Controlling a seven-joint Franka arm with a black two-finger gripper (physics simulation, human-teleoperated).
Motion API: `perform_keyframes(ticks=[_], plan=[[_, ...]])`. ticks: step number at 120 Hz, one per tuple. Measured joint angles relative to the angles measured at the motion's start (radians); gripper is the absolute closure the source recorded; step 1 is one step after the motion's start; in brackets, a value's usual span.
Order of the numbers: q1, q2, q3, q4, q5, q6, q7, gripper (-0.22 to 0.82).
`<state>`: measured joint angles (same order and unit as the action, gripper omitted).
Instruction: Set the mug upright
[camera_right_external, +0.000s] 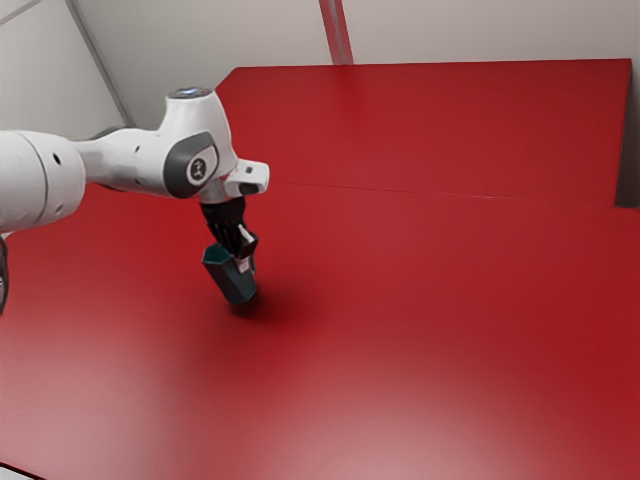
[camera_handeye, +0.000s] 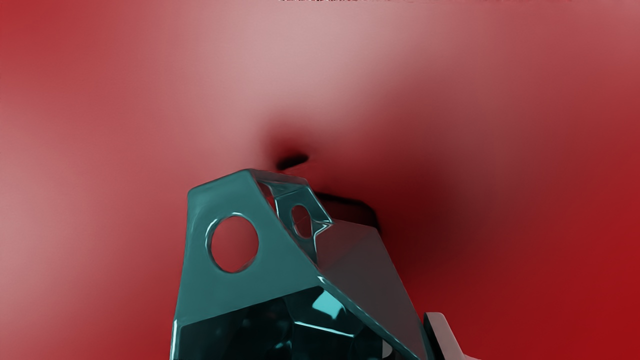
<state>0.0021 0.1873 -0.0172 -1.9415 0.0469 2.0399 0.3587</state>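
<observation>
The black two-finger gripper (camera_right_external: 243, 265) pinches one side of the faceted teal mug (camera_right_external: 231, 280), whose long axis leans, open end up, toward the exterior view's left.

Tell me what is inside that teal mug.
Inside the mug, dark, shiny walls with bright reflections show, plus a small pale bit, possibly part of the jaws. Part of the opening runs off the wrist view's edge, so anything there can't be seen.
</observation>
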Motion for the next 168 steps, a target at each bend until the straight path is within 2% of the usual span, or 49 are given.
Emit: perform_keyframes(ticks=[44,71,82,96,129,147,168], plan=[[-0.002,0.055,-0.001,-0.005,0.014,0.068,-0.143,0.77],[-0.002,0.034,-0.001,-0.004,0.004,0.069,-0.188,0.32],[-0.002,-0.002,-0.004,-0.001,-0.003,0.061,-0.201,0.21],[-0.001,-0.056,-0.007,0.051,-0.014,0.007,-0.216,0.12],[0.008,-0.069,-0.003,0.362,-0.027,-0.252,-0.232,0.03],[0.002,-0.087,-0.002,0.389,-0.038,-0.346,-0.234,0.02],[0.010,-0.091,-0.001,0.391,-0.042,-0.396,-0.237,0.01]])
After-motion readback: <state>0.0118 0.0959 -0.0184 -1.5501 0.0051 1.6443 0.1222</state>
